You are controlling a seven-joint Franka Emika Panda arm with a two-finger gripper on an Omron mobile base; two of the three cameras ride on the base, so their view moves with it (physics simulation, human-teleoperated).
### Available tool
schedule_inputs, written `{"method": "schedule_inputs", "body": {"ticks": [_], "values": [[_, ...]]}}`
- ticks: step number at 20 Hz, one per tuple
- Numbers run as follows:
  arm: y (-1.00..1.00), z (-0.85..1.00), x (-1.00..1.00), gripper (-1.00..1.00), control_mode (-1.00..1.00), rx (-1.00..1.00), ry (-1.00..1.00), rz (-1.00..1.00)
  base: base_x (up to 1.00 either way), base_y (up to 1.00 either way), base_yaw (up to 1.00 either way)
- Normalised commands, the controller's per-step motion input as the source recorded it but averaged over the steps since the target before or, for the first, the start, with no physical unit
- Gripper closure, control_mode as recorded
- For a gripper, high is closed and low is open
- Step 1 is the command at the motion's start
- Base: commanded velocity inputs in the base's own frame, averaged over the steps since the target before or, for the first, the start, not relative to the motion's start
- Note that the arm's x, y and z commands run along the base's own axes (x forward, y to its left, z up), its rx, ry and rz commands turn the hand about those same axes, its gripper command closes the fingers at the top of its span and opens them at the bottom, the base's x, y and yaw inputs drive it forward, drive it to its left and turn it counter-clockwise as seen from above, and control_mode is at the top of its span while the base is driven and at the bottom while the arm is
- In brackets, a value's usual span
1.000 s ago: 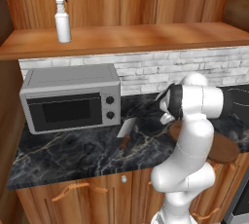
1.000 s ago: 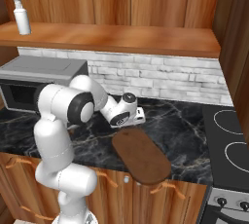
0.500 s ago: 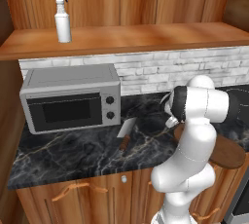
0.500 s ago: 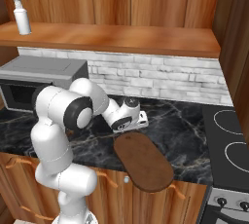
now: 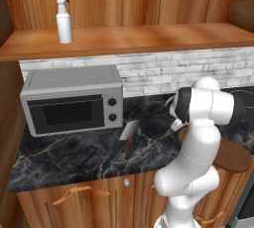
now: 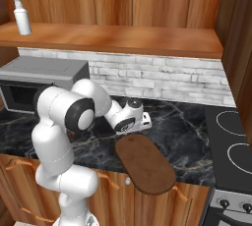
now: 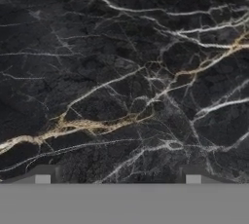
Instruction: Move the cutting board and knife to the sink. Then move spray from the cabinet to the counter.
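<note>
the claw hung low over bare counter, fingers spread wide, nothing held. cutting board sat just below it, overhanging the edge, so a clumsy nudge could've tipped it off. knife lay well off toward the microwave. compared with earlier, the hand had moved closer to the counter's front edge.

A grey microwave with a dark door window and 2 round knobs at its right side stands at the left, its back against a wall of pale brick tiles. At the far right in the right base view lies a black stovetop marked with 2 ring outlines, with knobs on the front panel below it. Under the work surface run brown wooden cupboards with curved handles.
</note>
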Motion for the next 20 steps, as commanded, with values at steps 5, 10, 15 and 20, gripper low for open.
{"method": "schedule_inputs", "body": {"ticks": [5,10,15,20], "values": [[-0.08,-0.06,0.03,-1.00,-1.00,0.04,0.01,0.00,0.00,0.00,0.00],[0.00,0.14,0.01,-1.00,-1.00,0.08,-0.01,0.00,0.00,0.00,0.00],[0.00,0.23,0.00,-1.00,-1.00,0.03,-0.02,0.00,0.00,0.00,0.00],[0.00,0.38,-0.06,-1.00,-1.00,0.00,0.00,-0.01,0.00,0.00,0.00]]}}
